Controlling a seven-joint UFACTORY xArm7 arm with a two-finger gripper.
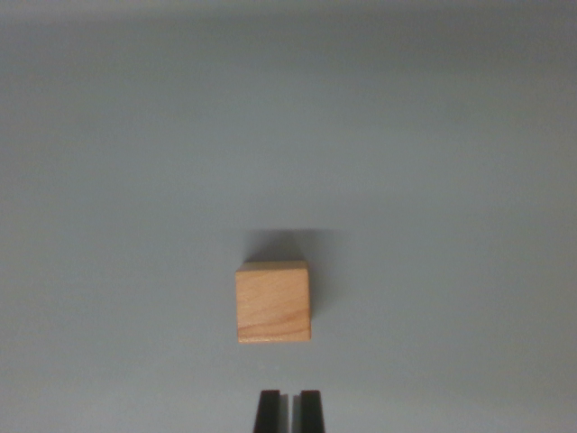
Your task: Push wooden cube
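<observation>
Wooden cube [273, 302] on grey table [117, 180], just ahead of the claw [288, 410], not touching, fingers almost together, cube face without writing

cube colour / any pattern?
Light tan wooden cube with faint grain lines on its top face, on a plain grey surface. Wrist view only.

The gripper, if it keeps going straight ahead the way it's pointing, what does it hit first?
Most likely the wooden cube. The gripper, fingers nearly together, sits at the bottom edge, apart from the cube, which lies just ahead and slightly to the wrist view's left. Height above the grey surface is unclear.
</observation>
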